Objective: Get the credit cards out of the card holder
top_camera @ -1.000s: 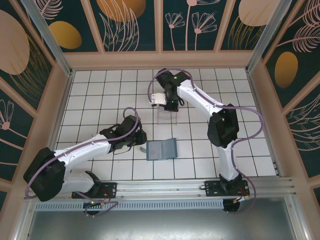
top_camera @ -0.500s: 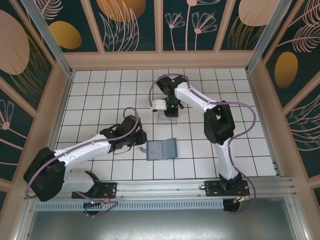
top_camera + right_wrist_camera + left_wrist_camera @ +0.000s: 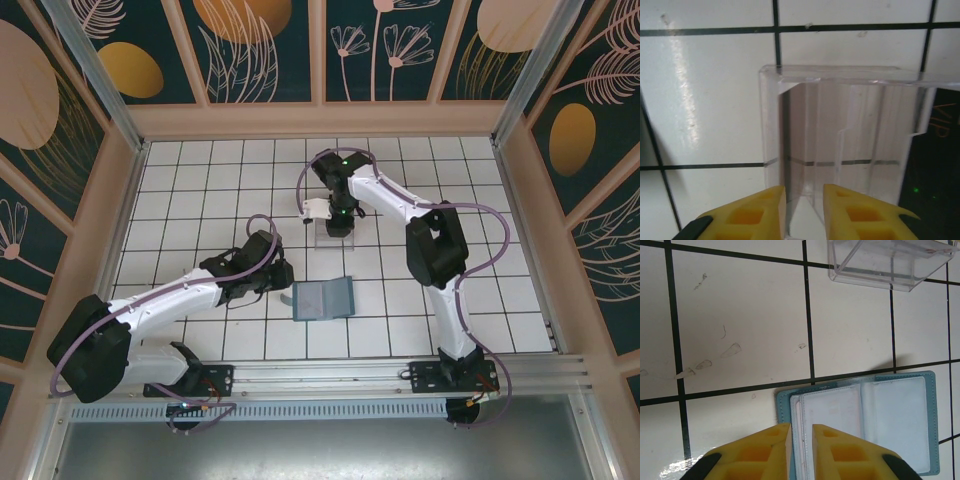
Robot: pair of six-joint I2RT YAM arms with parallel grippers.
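The teal card holder (image 3: 325, 298) lies open and flat on the tiles, its pale pockets (image 3: 880, 420) facing up. A thin pinkish edge shows inside its left pocket. My left gripper (image 3: 801, 426) sits at the holder's left edge, its jaws narrow, with that edge running in between them; in the top view this gripper (image 3: 288, 288) is beside the strap tab. My right gripper (image 3: 804, 187) hangs over the clear tray (image 3: 770, 115), jaws slightly apart. Part of the right arm shows white (image 3: 316, 208) beside the gripper (image 3: 337, 218). A dark card (image 3: 937, 165) shows at the tray's right.
The clear tray (image 3: 335, 236) stands one tile beyond the card holder, also seen at the top of the left wrist view (image 3: 890, 265). White tiled floor surrounds both, enclosed by wooden walls (image 3: 320, 118). The right arm arcs over the tiles right of the tray.
The right gripper came down over the clear tray, and its jaws have parted. The left arm and the card holder stayed put.
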